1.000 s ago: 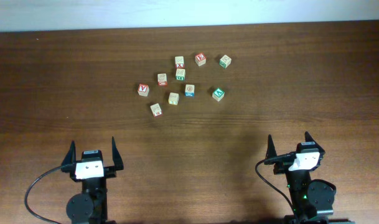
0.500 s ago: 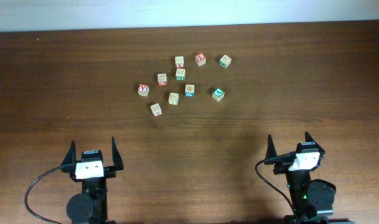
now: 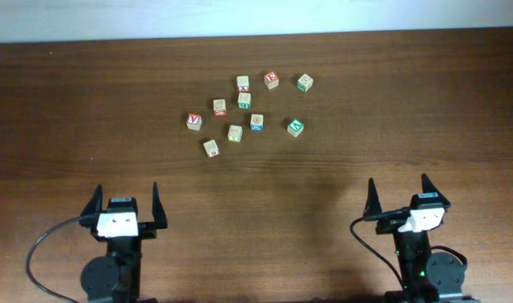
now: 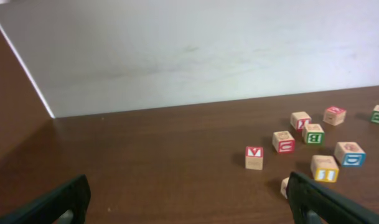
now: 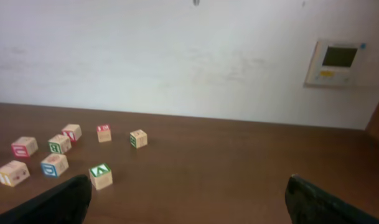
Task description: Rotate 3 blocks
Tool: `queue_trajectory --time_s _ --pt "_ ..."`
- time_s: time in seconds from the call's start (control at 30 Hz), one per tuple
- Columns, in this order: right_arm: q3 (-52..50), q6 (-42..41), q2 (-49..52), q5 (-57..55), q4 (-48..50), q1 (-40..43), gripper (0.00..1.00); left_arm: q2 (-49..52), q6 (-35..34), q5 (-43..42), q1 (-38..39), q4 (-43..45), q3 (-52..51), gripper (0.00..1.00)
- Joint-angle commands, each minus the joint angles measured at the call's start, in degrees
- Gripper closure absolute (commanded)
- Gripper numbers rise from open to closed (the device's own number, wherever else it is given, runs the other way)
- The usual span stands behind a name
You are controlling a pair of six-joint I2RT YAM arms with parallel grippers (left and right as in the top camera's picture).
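Three blocks lie in a loose cluster at the far middle of the table: a green-faced block (image 3: 296,127) (image 5: 101,174), a blue-marked block (image 3: 256,122) (image 4: 350,154) and a pale block with yellow marks (image 3: 235,133) (image 4: 325,168). My left gripper (image 3: 125,198) (image 4: 189,202) hovers open near the front left, well short of the cluster, with nothing between its fingers. Over at the front right, my right gripper (image 3: 398,189) (image 5: 189,202) is open and empty too, and the green-faced block is the one nearest to it.
Other cubes share the cluster: red-faced ones (image 3: 194,121) (image 3: 271,80), green-edged pale ones (image 3: 304,82) (image 3: 244,100) and another pale cube (image 3: 211,148). A white wall runs behind the table's far edge, with a small wall panel (image 5: 334,62) on it.
The right gripper has shifted slightly to the right and the left one has moved a little. The blocks have not moved.
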State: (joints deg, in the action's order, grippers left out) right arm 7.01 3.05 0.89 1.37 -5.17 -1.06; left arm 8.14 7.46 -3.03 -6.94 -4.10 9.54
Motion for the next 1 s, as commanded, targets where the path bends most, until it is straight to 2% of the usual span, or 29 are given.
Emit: queue_trajectory --time_s 0.0,0.1,0.3,0.37,0.5,0.6,0.63,0.73,0.87,0.97 --pt "5.1 -0.1 2.4 1.8 -0.6 -0.4 0.01 6.0 -0.7 -4.1 -0.3 0.2 7.0 0.01" --pt "10.8 -0.1 9.0 5.0 -0.8 -0.4 0.01 14.9 -0.7 -8.3 -0.3 -1.8 15.8 0.01" --pt "32.1 -0.5 28.8 6.4 -14.2 -0.4 0.01 34.3 -0.7 -16.0 -0.3 -14.1 35.4 0.01" --pt "42.2 -0.5 37.9 9.0 -20.9 -0.4 0.01 44.2 -0.7 -18.8 -0.3 -22.3 46.5 0.01" --pt "55.6 -0.5 51.6 11.4 -31.0 -0.4 0.02 56.8 0.0 -19.1 -0.3 -36.2 62.4 0.01" --pt "69.0 -0.5 66.7 17.6 -41.4 -0.4 0.01 67.5 1.7 -19.1 -0.3 -49.4 76.3 0.01" --pt "73.5 -0.5 72.1 19.9 -44.7 -0.4 0.01 70.1 1.7 -19.0 -0.3 -51.3 79.0 0.01" --pt "82.0 -0.5 85.3 32.3 -47.6 -0.4 0.02 75.0 1.6 -19.1 -0.3 -51.5 80.4 0.01" --pt "82.2 -0.5 98.1 43.1 -40.3 -0.6 0.01 78.5 1.6 -20.2 -0.2 -52.5 80.4 0.01" --pt "82.3 -16.1 104.0 27.7 -36.4 -3.3 0.02 79.1 1.7 -20.1 -0.2 -53.5 80.4 0.01"
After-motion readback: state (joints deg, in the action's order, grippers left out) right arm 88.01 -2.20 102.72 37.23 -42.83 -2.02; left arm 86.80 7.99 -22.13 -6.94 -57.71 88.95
